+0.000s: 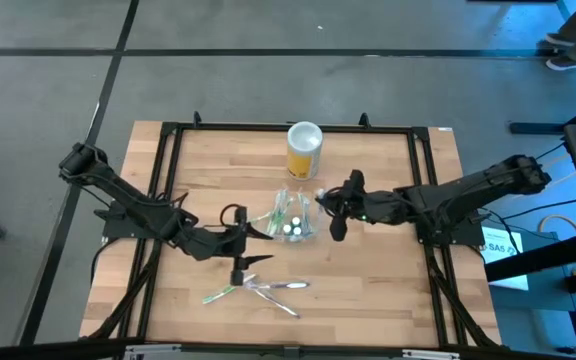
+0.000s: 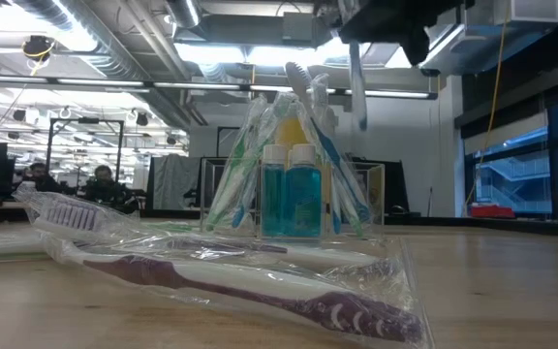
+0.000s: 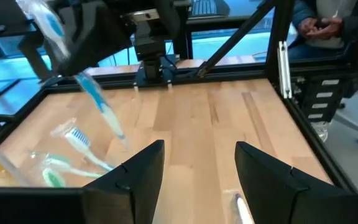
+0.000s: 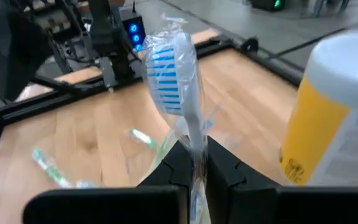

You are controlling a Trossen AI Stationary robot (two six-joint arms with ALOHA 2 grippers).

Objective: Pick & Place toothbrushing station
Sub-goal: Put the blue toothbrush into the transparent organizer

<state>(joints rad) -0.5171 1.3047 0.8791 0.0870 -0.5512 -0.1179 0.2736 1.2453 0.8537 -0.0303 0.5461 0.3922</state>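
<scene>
A: Where is the toothbrushing station (image 1: 292,217) sitting?

B: It is standing near the middle of the table (image 1: 388,290), a clear holder already bristling with wrapped brushes and three small blue bottles (image 2: 291,189). In the low view the bottles are standing upright at its centre, with brushes leaning to either side.

A: And the right gripper (image 4: 191,163)?

B: It is hovering just beside the station, on its right edge. Its fingers are pinching a wrapped blue toothbrush (image 4: 178,81) tightly, bristle head pointing up past the jaws in the right wrist view.

A: What is crowding that side?

B: The yellow canister (image 1: 304,150) with a white lid is standing just behind the station, towards the table's far edge. It is filling the side of the right wrist view, close to the held brush.

A: What about the left gripper (image 3: 199,171)?

B: It is hanging over the wood on the station's left, fingers spread apart and holding nothing. Bare table is showing between them.

A: Anything lying in front?

B: Loose wrapped toothbrushes (image 1: 256,289) are lying on the near part of the table, apart from the station. One purple toothbrush (image 2: 250,287) in its clear wrapper is stretching across the foreground of the low view, partly blocking the base of the station.

A: Anyone around?

B: A person's hands (image 3: 319,25) are showing beyond the table's frame in the left wrist view.
</scene>
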